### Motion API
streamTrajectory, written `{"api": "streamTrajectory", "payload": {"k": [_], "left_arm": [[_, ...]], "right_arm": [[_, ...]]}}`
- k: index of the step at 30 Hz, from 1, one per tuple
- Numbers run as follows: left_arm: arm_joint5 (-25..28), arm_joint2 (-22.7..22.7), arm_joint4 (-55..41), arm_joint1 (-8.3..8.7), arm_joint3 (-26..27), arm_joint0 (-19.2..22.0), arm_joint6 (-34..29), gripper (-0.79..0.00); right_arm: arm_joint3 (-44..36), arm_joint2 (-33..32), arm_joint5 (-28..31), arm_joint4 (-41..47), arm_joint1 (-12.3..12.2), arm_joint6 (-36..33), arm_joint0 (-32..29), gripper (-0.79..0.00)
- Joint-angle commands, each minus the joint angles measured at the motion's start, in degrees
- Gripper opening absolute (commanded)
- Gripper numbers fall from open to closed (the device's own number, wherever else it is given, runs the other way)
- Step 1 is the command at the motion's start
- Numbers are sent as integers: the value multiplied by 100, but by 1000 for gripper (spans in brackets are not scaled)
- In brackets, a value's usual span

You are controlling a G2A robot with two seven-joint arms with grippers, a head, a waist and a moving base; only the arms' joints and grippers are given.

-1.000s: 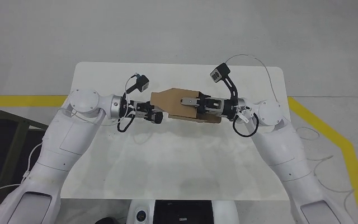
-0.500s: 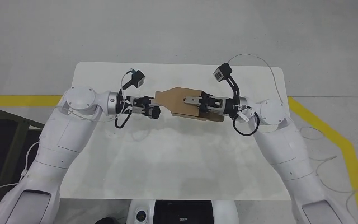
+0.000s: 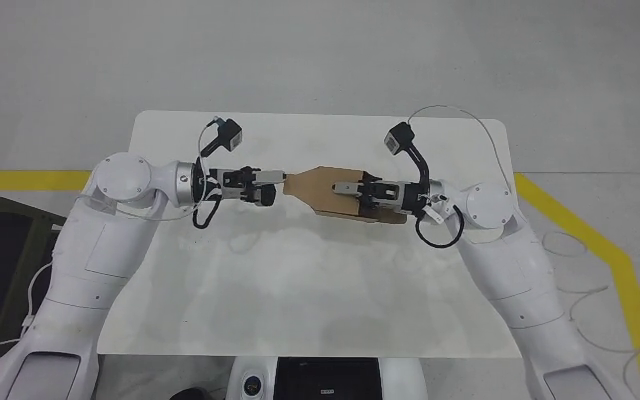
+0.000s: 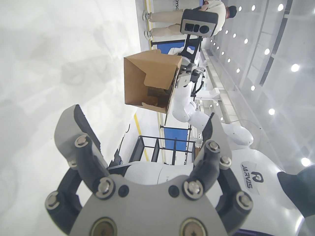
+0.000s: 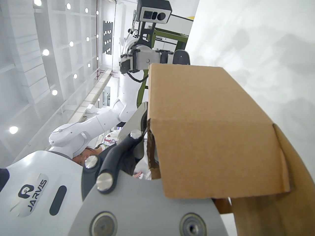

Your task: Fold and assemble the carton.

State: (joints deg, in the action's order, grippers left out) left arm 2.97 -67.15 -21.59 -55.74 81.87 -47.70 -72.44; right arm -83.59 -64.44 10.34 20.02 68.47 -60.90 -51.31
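Observation:
A brown carton (image 3: 322,183) hangs over the middle of the white table (image 3: 200,300), partly folded into a box shape. The end facing my left arm is open, and loose flaps show inside the carton (image 4: 150,82). My right gripper (image 3: 347,187) is shut on the carton's wall (image 5: 209,128). One of its fingers (image 5: 139,121) lies outside that wall and the other is hidden behind the cardboard. My left gripper (image 3: 270,192) is open and holds nothing. It sits a short way off the carton's tapered end, with both fingers (image 4: 78,124) spread wide.
The table's far edge lies just behind both arms. Bare white tabletop stretches from the carton to the near edge. Yellow floor tape (image 3: 45,180) runs past both sides of the table.
My left gripper has drawn back to the left, off the carton's end. The right arm has shifted the carton slightly to the right.

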Motion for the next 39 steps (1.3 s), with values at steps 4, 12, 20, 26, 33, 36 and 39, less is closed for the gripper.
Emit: {"api": "streamTrajectory", "payload": {"k": [4,12,20,26,33,36,39], "left_arm": [[-127,220,363,-30,-159,121,180,0],[-154,303,420,-43,-286,174,211,0],[-60,382,286,-72,-205,168,267,0],[-21,384,245,-78,-277,189,281,0],[15,459,111,-102,-264,160,255,0],[47,488,29,-117,-267,163,248,0],[59,523,-55,-132,-273,168,227,0]], "right_arm": [[-66,-2,37,120,4,37,19,-785],[-137,4,58,245,4,42,30,-785],[-97,171,150,439,52,111,105,-785],[-53,183,201,552,63,127,114,-785],[-40,264,302,769,100,139,148,-785],[-29,300,329,809,114,153,172,-785],[-14,327,355,850,126,153,184,-785]]}}
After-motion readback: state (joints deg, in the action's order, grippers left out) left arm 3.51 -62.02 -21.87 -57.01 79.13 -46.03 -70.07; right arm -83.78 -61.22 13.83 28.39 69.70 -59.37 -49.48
